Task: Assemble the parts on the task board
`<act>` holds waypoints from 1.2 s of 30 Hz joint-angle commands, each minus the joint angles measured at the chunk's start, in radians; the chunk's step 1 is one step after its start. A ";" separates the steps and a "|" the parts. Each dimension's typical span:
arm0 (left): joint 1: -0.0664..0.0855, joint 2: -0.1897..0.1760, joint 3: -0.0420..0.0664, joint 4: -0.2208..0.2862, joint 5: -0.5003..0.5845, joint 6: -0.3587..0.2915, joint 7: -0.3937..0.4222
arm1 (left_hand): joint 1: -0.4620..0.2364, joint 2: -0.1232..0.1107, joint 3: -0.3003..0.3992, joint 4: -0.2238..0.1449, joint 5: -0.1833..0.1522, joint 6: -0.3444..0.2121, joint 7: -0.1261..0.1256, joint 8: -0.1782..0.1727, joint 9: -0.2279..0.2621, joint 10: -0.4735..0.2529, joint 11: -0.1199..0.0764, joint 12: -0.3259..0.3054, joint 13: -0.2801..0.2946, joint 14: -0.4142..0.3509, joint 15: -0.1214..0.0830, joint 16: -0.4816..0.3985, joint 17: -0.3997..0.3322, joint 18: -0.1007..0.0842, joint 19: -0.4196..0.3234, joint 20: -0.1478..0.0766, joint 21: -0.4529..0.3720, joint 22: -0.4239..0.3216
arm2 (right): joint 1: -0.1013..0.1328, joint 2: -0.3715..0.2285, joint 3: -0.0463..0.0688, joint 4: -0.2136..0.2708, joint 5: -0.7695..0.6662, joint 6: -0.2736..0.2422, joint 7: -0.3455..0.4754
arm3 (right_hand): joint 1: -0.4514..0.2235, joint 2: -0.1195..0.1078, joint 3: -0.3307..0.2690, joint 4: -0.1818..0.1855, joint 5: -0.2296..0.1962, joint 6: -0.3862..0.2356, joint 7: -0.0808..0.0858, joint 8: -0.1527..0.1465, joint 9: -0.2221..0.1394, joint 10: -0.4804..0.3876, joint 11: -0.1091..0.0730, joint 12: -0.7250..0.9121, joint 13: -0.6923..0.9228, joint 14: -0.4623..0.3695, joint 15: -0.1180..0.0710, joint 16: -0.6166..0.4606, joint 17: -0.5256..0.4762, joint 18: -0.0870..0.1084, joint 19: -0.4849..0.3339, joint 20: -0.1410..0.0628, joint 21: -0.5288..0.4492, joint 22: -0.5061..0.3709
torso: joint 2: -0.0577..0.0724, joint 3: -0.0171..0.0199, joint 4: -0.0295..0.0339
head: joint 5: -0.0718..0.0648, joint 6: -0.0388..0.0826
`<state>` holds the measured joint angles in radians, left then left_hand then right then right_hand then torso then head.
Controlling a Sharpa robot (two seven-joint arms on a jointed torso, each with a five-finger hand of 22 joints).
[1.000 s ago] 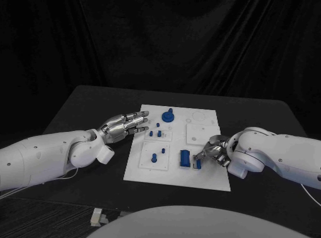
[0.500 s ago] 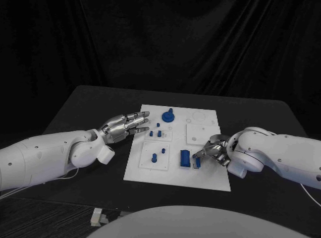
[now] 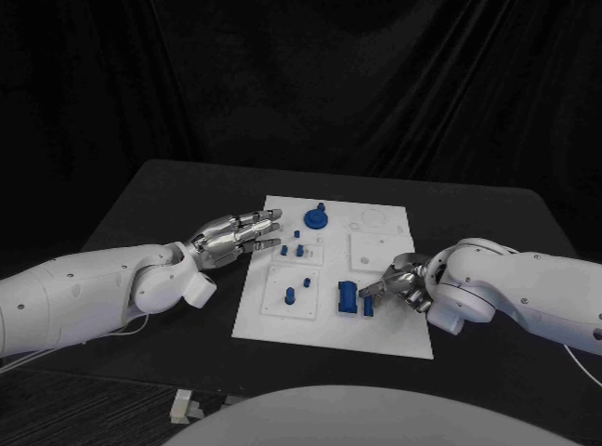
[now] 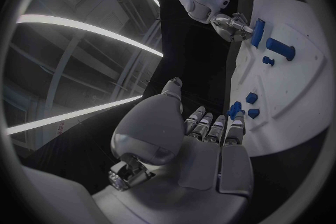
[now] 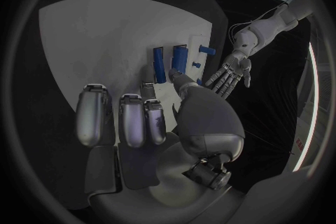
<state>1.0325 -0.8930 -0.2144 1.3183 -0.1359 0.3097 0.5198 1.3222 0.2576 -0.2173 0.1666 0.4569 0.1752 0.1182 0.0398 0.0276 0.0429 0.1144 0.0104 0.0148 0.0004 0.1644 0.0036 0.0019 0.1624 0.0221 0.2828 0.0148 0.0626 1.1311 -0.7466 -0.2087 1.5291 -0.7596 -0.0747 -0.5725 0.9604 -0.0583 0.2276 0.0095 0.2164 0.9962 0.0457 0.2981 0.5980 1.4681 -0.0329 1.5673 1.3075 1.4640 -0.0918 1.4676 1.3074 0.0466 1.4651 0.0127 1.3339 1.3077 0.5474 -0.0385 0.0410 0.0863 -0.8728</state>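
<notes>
The white task board (image 3: 382,330) lies mid-table with several blue parts on it. A round part with a peg (image 3: 315,218) stands at its far end, small pieces (image 3: 292,249) and a peg part (image 3: 291,295) on its left half. A blue block (image 3: 346,297) sits near the middle. My right hand (image 3: 403,283) hovers low over the board's right side and reaches toward the far end of a thin blue bar (image 3: 370,305) with thumb and finger; the bar (image 5: 159,64) lies right beside the block (image 5: 181,59). My left hand (image 3: 234,232) is open, fingers stretched out level at the board's left edge.
The black table (image 3: 167,195) runs out on both sides of the board. The board's far right squares (image 3: 377,243) carry no blue parts. In the left wrist view the small pieces (image 4: 246,105) lie just beyond my left fingertips (image 4: 238,122).
The right hand's fingers have shifted slightly, so the thin blue bar beside the block shows more. The left hand has not moved.
</notes>
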 commanded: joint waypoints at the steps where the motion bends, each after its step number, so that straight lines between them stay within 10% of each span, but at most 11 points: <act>1: -0.002 0.002 0.001 0.001 0.006 0.015 0.008 | 0.001 0.008 -0.001 -0.006 0.006 -0.003 0.006 0.005 0.001 0.002 0.005 0.005 0.001 0.000 -0.002 -0.002 -0.001 0.017 0.005 0.005 0.004 -0.002 | -0.003 0.002 0.001 0.004 -0.009 0.023 -0.012 | 0.010 -0.005 -0.009 -0.001 -0.008 -0.002 0.004 0.002 -0.002 0.103 0.007 0.004 0.263 0.065 0.001 -0.007 0.019 0.012 0.022 0.006 -0.009 0.184 | 0.000 -0.0002 0.0001 | 0.001 0.000; 9: -0.002 0.002 0.001 0.000 0.006 0.016 0.008 | 0.001 0.008 -0.001 -0.006 0.006 -0.003 0.006 0.005 0.001 0.002 0.005 0.005 0.001 0.000 -0.002 -0.002 -0.001 0.017 0.005 0.005 0.004 -0.002 | -0.003 -0.004 0.001 0.007 -0.017 0.009 -0.006 | 0.006 -0.008 -0.041 0.023 -0.054 -0.003 0.005 0.007 -0.008 0.103 0.008 0.004 0.263 0.064 0.002 -0.008 0.017 0.012 0.022 0.007 -0.012 0.184 | 0.000 0.0000 -0.0002 | 0.002 0.000; 14: -0.002 0.001 0.001 0.002 0.006 0.015 0.009 | 0.001 0.009 0.000 -0.007 0.007 -0.002 0.006 0.005 0.001 0.002 0.005 0.005 0.001 0.000 -0.002 -0.002 -0.001 0.017 0.005 0.005 0.004 -0.001 | -0.003 -0.028 0.001 0.027 -0.033 -0.055 0.029 | -0.054 -0.003 -0.102 0.109 -0.101 -0.001 0.002 0.017 -0.013 0.103 0.006 0.004 0.263 0.065 0.001 -0.006 0.019 0.013 0.022 0.007 -0.015 0.183 | 0.000 0.0000 -0.0001 | 0.005 0.000; 19: -0.003 -0.004 0.001 0.004 0.006 0.011 0.011 | 0.001 0.009 0.000 -0.009 0.008 0.000 0.007 0.006 0.001 0.003 0.005 0.006 0.002 0.000 -0.002 -0.002 -0.001 0.017 0.005 0.004 0.004 -0.001 | 0.022 -0.076 0.001 0.068 -0.039 -0.132 0.105 | -0.123 0.033 -0.171 0.232 0.041 0.009 -0.003 0.033 -0.014 0.103 0.000 0.004 0.263 0.068 -0.004 0.003 0.035 0.011 0.025 0.002 -0.008 0.186 | 0.000 0.0000 0.0000 | 0.006 0.000; 23: -0.003 -0.007 0.001 0.007 0.006 0.008 0.012 | 0.002 0.008 0.001 -0.011 0.010 0.003 0.008 0.007 0.002 0.005 0.005 0.006 0.002 0.001 -0.003 -0.001 -0.001 0.017 0.006 0.003 0.005 0.000 | 0.048 -0.110 0.001 0.102 -0.040 -0.184 0.160 | -0.172 0.071 -0.221 0.284 0.039 0.014 -0.005 0.035 -0.022 0.103 -0.001 0.004 0.263 0.071 -0.005 0.013 0.053 0.008 0.030 0.000 0.006 0.191 | 0.000 0.0000 0.0000 | 0.005 0.000; 36: -0.003 -0.013 0.001 0.011 0.006 0.005 0.015 | 0.002 0.008 0.001 -0.014 0.012 0.006 0.010 0.008 0.002 0.008 0.007 0.007 0.003 0.001 -0.004 0.000 -0.001 0.018 0.006 0.003 0.005 0.001 | 0.047 -0.132 0.001 0.132 -0.041 -0.150 0.252 | -0.255 0.167 -0.420 0.282 -0.126 -0.002 0.028 -0.101 -0.185 0.103 0.029 0.004 0.263 0.074 0.020 0.029 0.075 0.002 0.037 0.022 0.036 0.198 | -0.001 0.0003 -0.0010 | 0.006 0.000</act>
<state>1.0312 -0.9066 -0.2144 1.3260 -0.1359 0.3112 0.5192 1.3222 0.2574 -0.2148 0.1583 0.4650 0.1788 0.1218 0.0438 0.0285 0.0464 0.1180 0.0146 0.0165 0.0003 0.1644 0.0036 0.0020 0.1624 0.0221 0.2828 0.0148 0.0625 1.1855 -0.8810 -0.2077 1.6629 -0.7937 -0.2383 -0.3587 0.7005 0.0957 -0.1877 0.2918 0.0921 0.9968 0.0678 0.2003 0.4184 1.4659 -0.0093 1.5672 1.3073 1.4658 -0.0756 1.4916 1.3074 0.0465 1.4651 0.0307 1.3660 1.3075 0.5463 -0.0384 0.0407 0.0897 -0.8727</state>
